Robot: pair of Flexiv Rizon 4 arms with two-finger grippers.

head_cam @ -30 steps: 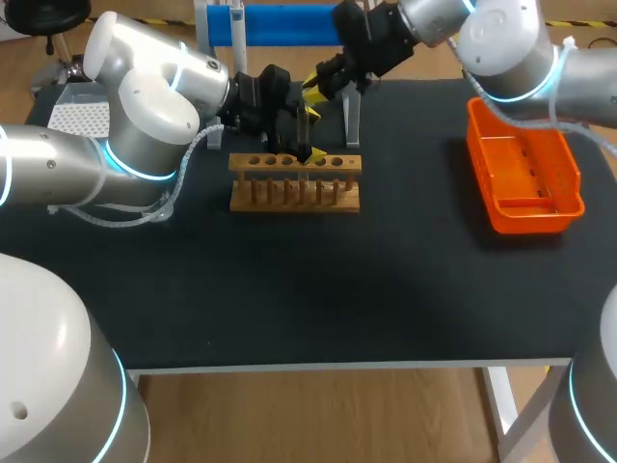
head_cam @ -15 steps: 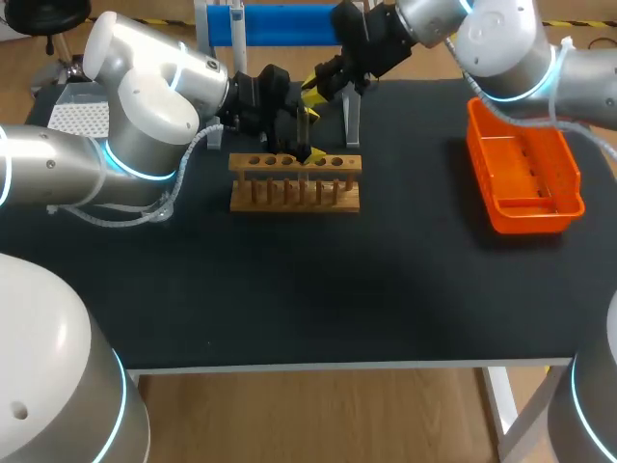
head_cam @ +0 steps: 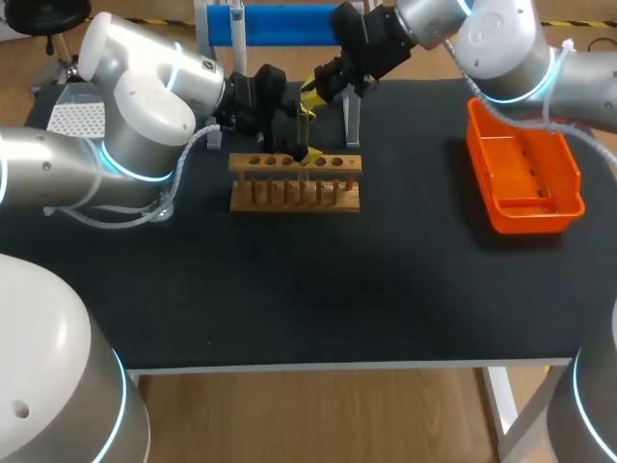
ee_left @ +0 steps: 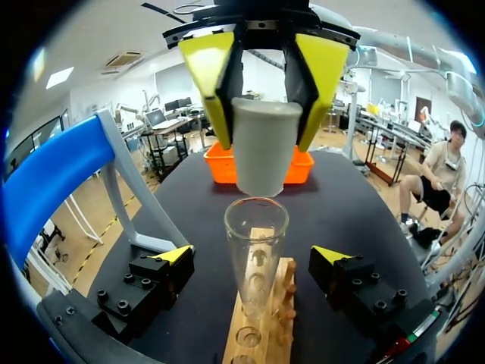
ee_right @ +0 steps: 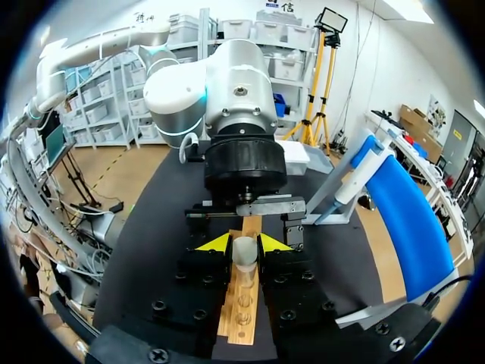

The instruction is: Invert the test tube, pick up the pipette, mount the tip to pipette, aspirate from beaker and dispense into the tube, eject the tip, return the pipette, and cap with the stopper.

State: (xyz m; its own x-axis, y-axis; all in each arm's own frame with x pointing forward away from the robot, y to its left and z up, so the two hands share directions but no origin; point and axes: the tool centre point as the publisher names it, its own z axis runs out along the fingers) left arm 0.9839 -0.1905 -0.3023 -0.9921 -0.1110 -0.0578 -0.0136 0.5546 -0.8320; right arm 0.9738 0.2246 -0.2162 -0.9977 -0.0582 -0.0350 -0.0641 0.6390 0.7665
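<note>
The jaws of the left gripper are spread. Its two yellow tips stand on either side of the test tube, and neither touches the glass. The jaws of the right gripper pinch the pale grey stopper from two sides.

In the left wrist view the tube stands upright in the wooden rack, mouth up. The stopper hangs straight above the rack, just over the tube's rim, and a thin gap shows between the two. Farther along the dark table, beyond the rack's far end, lies the orange tray. A blue bar on a grey stand rises to one side of the rack.

In the right wrist view the right gripper's yellow tips close on the stopper directly over the rack, which runs lengthwise under the fingers with a row of open holes. The left arm faces this gripper from across the rack, its wrist low over the rack's far end. The blue bar stands beside the rack.

In the head view the rack sits near the table's back edge. The left arm enters from the rack's left and the right arm from its right, and both grippers meet above the rack's middle. The tube rises from the rack there, though I cannot tell which hole holds it. The orange tray lies well apart, off the rack's right end. A grey upright post stands just behind the rack.
</note>
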